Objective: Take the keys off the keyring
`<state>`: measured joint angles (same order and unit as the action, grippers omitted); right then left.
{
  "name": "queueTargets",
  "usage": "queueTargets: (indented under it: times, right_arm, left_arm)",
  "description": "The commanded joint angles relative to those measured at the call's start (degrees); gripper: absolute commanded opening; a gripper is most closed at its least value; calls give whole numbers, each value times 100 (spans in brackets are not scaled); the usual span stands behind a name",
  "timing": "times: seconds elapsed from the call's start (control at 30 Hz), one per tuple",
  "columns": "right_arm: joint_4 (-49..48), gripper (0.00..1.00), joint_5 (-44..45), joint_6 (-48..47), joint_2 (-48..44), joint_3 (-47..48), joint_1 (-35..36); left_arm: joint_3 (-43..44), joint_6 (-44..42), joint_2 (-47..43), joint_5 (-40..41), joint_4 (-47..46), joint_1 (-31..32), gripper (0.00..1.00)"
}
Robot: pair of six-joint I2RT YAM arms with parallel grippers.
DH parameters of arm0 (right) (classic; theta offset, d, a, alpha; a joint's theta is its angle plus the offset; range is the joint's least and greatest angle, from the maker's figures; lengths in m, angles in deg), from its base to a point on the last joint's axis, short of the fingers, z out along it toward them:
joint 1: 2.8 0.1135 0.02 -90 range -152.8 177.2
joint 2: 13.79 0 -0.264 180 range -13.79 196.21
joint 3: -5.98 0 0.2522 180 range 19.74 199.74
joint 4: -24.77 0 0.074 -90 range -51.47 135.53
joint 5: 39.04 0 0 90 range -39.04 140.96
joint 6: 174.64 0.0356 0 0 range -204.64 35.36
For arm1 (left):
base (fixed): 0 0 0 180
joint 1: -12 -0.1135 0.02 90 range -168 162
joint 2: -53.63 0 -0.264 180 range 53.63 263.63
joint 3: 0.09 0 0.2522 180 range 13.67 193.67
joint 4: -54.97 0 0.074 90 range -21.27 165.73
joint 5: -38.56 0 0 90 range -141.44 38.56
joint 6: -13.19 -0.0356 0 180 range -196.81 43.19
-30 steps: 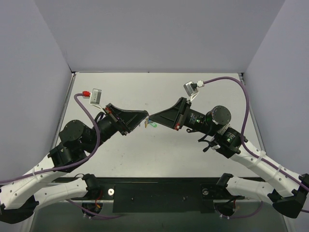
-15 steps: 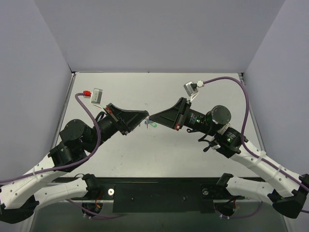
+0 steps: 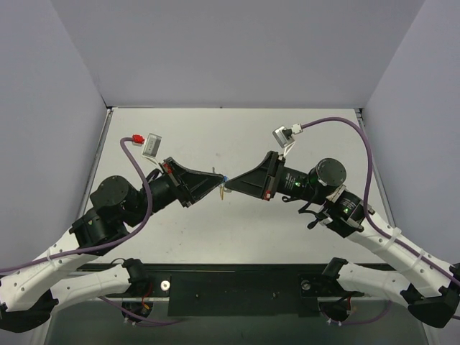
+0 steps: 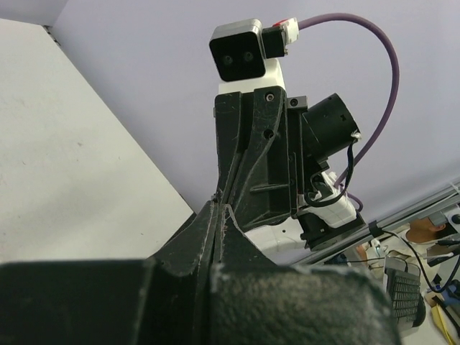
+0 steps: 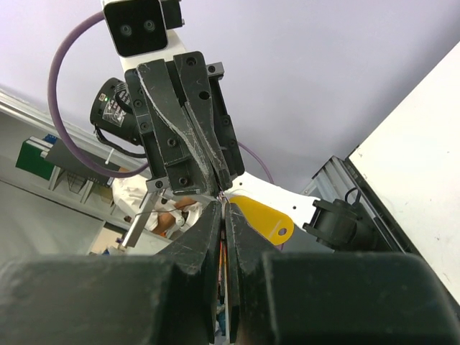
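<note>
Keyring (image 5: 262,215) now dangles lower where left tool (image 3: 218,177) and right tool (image 3: 229,180) meet, both pinched narrow on it. Keys seemingly remain attached.

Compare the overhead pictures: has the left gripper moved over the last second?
Yes. The left gripper has shifted slightly nearer, away from the table's far edge, and its wrist camera has slid right.

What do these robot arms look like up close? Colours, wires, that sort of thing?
The left arm and right arm have white lower segments and round black joints. The left claw and right claw are black wedges tapering to narrow tips. A purple cable loops to a small grey camera on each wrist; the left plug is red.
</note>
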<state>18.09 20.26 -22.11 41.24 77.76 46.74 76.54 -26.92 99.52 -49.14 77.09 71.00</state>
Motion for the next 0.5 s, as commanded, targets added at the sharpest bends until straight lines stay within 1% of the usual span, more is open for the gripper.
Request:
queueTargets:
  times: [0.0, 0.13, 0.33, 0.47]
  right_arm:
    - [-223, 0, -41, -100, -71, 113, 3]
    - [-65, 0, -77, -161, -106, 139, 3]
    - [93, 0, -235, -170, -62, 210, 12]
    - [277, 0, -314, -231, -97, 324, 12]
  left_arm:
    - [243, -163, 104, -652, 350, 41, 0]
    - [287, -225, 104, -740, 421, 41, 0]
    - [410, -295, 218, -1136, 500, 32, 0]
    - [691, -383, 429, -1381, 790, 32, 0]
